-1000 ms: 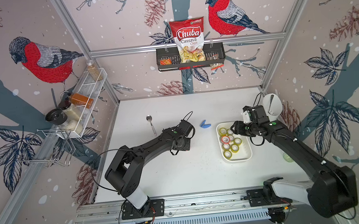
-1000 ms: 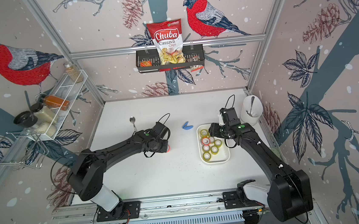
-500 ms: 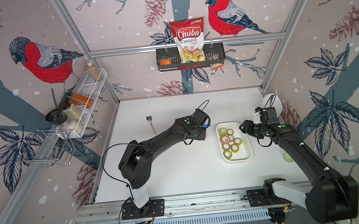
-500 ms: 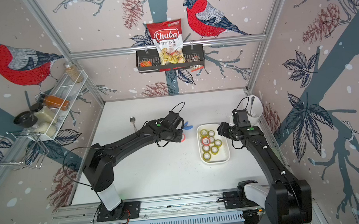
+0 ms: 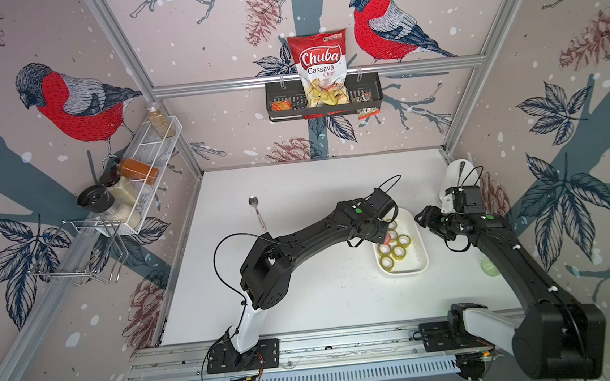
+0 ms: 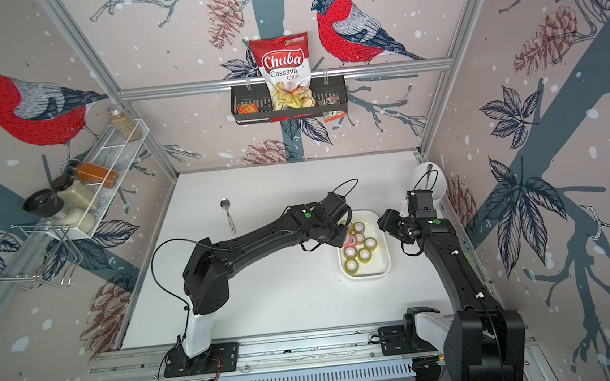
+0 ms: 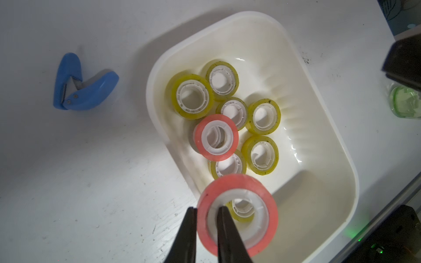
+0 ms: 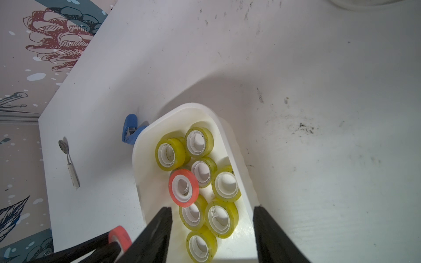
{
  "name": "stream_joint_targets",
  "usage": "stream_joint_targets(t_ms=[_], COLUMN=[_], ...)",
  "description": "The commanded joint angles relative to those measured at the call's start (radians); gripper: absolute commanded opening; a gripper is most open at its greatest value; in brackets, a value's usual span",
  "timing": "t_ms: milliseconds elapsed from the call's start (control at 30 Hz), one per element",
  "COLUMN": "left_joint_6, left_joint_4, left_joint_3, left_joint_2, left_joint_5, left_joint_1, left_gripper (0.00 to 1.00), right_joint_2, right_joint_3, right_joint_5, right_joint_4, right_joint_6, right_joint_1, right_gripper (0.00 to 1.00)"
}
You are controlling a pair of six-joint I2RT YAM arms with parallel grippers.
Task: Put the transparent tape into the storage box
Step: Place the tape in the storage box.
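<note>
Wide white desk [image 5: 295,184] across the centre of both top views, inside walls papered with red-breasted birds. Black left arm [image 5: 311,232] and black right arm [image 5: 509,256] reaching up from the lower edge of the frame. Shallow white plastic storage box [image 5: 413,263] with rounded corners, right of centre on the desk. Tall white cup [image 5: 453,174] at the desk's upper right corner. Metal spoon [image 5: 256,210] well left of the box.

Left tool [image 7: 206,211] over the box's left side, pinched together on the wall of a translucent pink-red tape roll [image 7: 237,183]. One finger through the white core, one outside, roll held above the box's rim.

Right tool [image 8: 211,209] just right of the box, fingers spread apart, gripping nothing.

Inside the box, seven yellow-tinted tape rolls [image 7: 171,95] packed close, with a second pink-red roll [image 7: 216,118] resting on them. Small blue staple remover [image 7: 77,91] on the desk just beside the box.
</note>
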Motion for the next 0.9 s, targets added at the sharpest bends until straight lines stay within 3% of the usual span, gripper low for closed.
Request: stream_joint_targets(t_ms=[0, 367, 867], left_joint_6=[0.011, 0.024, 0.02], left_joint_4=[0.02, 0.015, 0.047], left_joint_3=[0.031, 0.098, -0.02], left_joint_2=[0.03, 0.129, 0.145], left_joint_5=[0.032, 0.082, 0.086], left_joint_1=[-0.011, -0.027, -0.042], left_gripper=[0.18, 0.18, 0.18], right_joint_2=[-0.009, -0.026, -0.029], right_joint_3=[-0.003, -0.003, -0.001], right_joint_5=[-0.019, -0.032, -0.047], right_joint_4=[0.015, 0.003, -0.002], right_joint_6=[-0.004, -0.017, -0.021], right_joint_1=[-0.006, -0.039, -0.045], right_gripper=[0.62, 0.62, 0.62])
